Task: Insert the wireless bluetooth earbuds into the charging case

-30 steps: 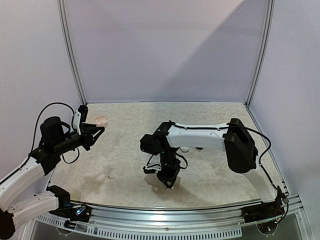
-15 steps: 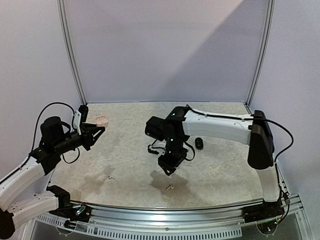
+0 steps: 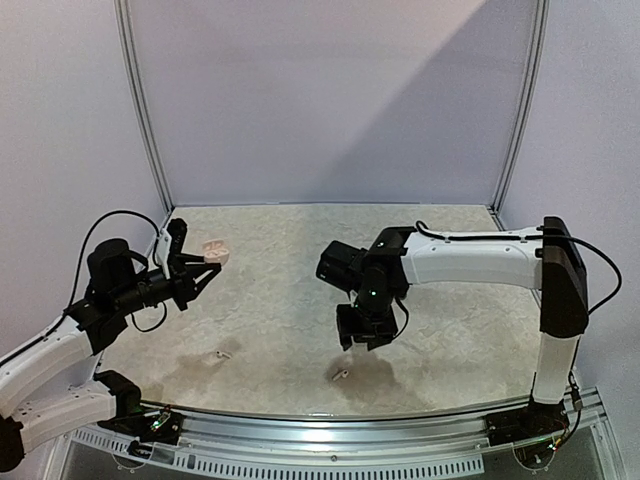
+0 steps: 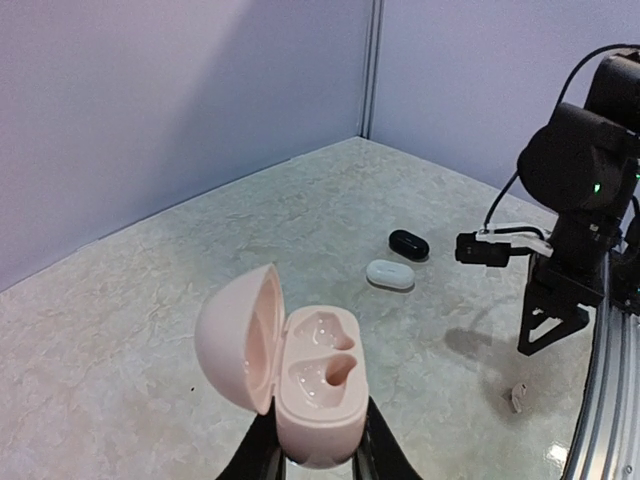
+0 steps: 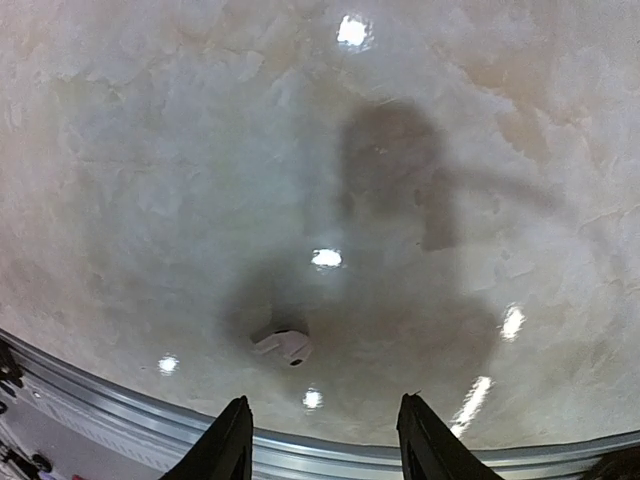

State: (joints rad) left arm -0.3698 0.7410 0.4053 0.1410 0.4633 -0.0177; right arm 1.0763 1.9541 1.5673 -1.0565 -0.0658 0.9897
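My left gripper (image 3: 203, 265) is shut on an open pink charging case (image 3: 214, 250) and holds it above the table at the left. In the left wrist view the case (image 4: 315, 385) has its lid swung left and both wells bare, between the gripper's (image 4: 318, 455) black fingers. My right gripper (image 3: 362, 337) hangs open above the table's front middle with nothing in it. A pale earbud (image 3: 340, 375) lies on the table just below and left of it. The right wrist view shows that earbud (image 5: 283, 344) ahead of the open gripper (image 5: 325, 408). Another pale earbud (image 3: 218, 353) lies at the front left.
A shut black case (image 4: 408, 243) and a shut white case (image 4: 390, 274) lie side by side on the table beyond the pink one. The metal rail (image 3: 330, 425) runs along the front edge close to the nearer earbud. Pale walls close the back and sides.
My right gripper opened, left the pale earbud on the table, then rose and swung right. My left gripper carried the pink case slightly right and forward.
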